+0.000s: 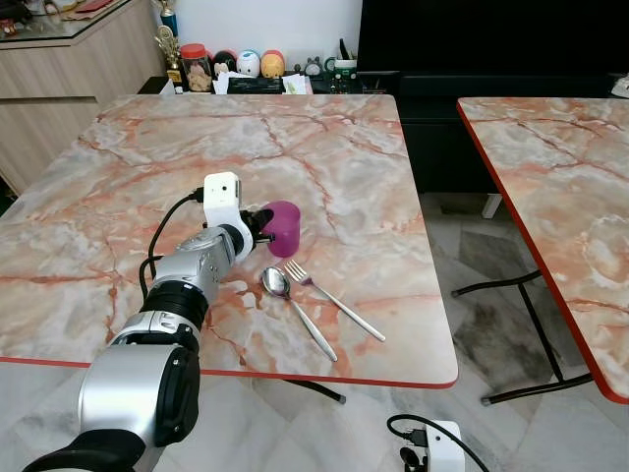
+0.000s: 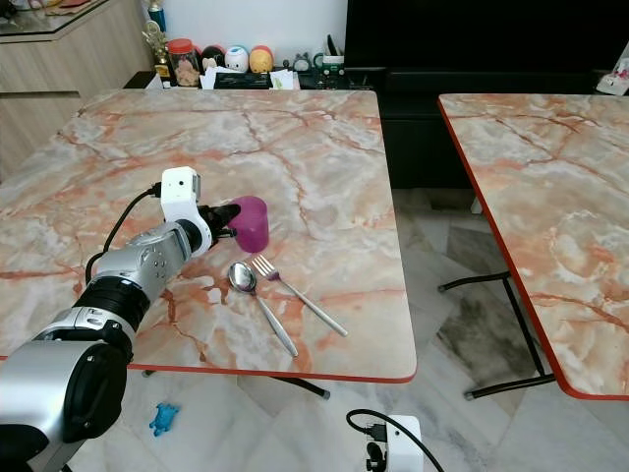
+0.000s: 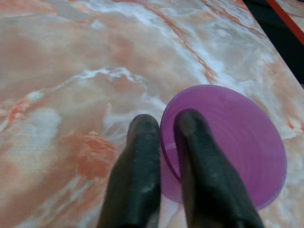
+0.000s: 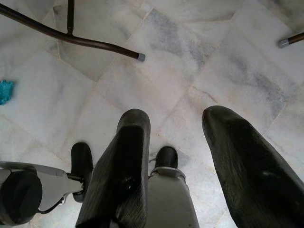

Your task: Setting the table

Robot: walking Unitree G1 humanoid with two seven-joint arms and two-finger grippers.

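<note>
A purple cup (image 1: pixel 284 228) stands upright on the marble table (image 1: pixel 344 147), a little in from the front edge. My left gripper (image 1: pixel 261 223) reaches it from the left and is shut on its rim. In the left wrist view one finger (image 3: pixel 135 161) lies outside the cup (image 3: pixel 228 137) and the other inside it. A spoon (image 1: pixel 275 282) and a fork (image 1: pixel 329 298) lie side by side just in front of the cup. My right gripper (image 4: pixel 175 123) hangs open above the tiled floor, holding nothing.
A second marble table (image 1: pixel 550 177) stands to the right across a floor gap. Jars and small toys (image 1: pixel 246 67) line the back beyond the table. A wooden cabinet (image 1: pixel 59 79) is at far left. A blue toy (image 2: pixel 164 418) lies on the floor.
</note>
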